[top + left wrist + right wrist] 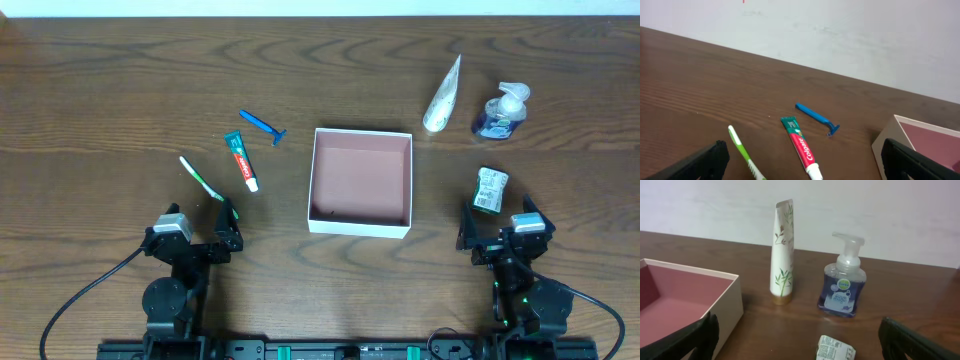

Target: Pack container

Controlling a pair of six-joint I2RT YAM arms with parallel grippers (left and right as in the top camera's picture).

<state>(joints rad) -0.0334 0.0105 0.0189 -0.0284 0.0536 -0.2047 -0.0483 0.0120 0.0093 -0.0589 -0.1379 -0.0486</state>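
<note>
The container [361,224], a shallow square white box with a reddish-brown inside, sits empty at the table's middle; its corner shows in the left wrist view [890,140] and its wall in the right wrist view [732,305]. Left of it lie a green toothbrush [200,178], a red-and-green toothpaste tube [242,161] and a blue razor [262,125]. Right of it are a white bamboo-print tube [442,95], a blue soap pump bottle [502,112] and a small white packet [490,189]. My left gripper [226,228] is open near the front left. My right gripper [498,232] is open near the front right, just in front of the packet.
A pale wall stands beyond the table's far edge [840,35]. Dark wood table [120,90] stretches to the far left. Cables run from both arm bases at the front edge.
</note>
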